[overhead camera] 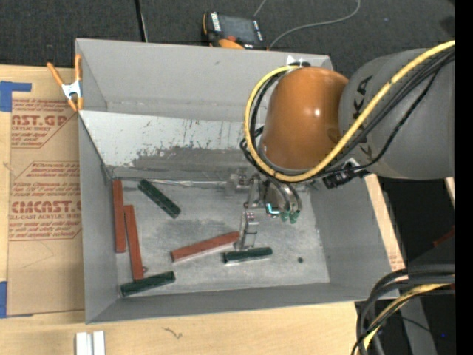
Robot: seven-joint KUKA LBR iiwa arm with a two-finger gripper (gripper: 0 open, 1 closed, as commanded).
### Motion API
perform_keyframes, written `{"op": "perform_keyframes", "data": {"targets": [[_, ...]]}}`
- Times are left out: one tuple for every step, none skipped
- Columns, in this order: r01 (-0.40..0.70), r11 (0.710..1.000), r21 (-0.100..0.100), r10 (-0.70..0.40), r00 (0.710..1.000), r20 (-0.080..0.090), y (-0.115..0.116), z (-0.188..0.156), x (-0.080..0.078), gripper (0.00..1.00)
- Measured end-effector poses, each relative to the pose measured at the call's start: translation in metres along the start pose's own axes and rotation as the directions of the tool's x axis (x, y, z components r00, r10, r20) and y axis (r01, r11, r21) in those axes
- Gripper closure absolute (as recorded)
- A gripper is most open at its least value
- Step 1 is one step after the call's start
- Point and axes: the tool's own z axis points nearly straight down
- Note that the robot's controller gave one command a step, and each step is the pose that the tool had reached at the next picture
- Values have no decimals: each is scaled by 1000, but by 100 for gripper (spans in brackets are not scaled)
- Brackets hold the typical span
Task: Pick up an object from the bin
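Where the front wall of the grey metal bin [222, 302] meets its floor, a long dark green flat bar [148, 283] lies in the left corner, nearly along that wall. Just beyond it, right of centre, a shorter dark green flat bar [247, 254] lies with its long axis running left to right. Close by its left end, a reddish-brown flat slat [205, 248] slants up toward the right.

The claw [250, 231] hangs straight down at the far side of the shorter green bar, just beside the slat's right end. Whether it is wide or narrow cannot be told, and nothing is seen held in it. The shorter green bar seems the likeliest pick. It lies just nearer the front wall than the claw, so a small shift that way and a grip across its narrow width would suit.

Along the left wall a pair of reddish-brown slats [118, 217] lies side by side, running front to back. Farther back, a third dark green bar [159, 198] lies slanted. Above the claw, the arm's orange wrist cover [303, 117], ringed with yellow cables, looms before the back wall.
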Motion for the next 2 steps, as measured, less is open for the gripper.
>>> {"op": "perform_keyframes", "data": {"targets": [[-14, 1000, 1, 14, 1000, -2, -12, 94, 14, 0], [40, 999, 1, -40, 999, 5, -15, 125, -17, 0]]}}
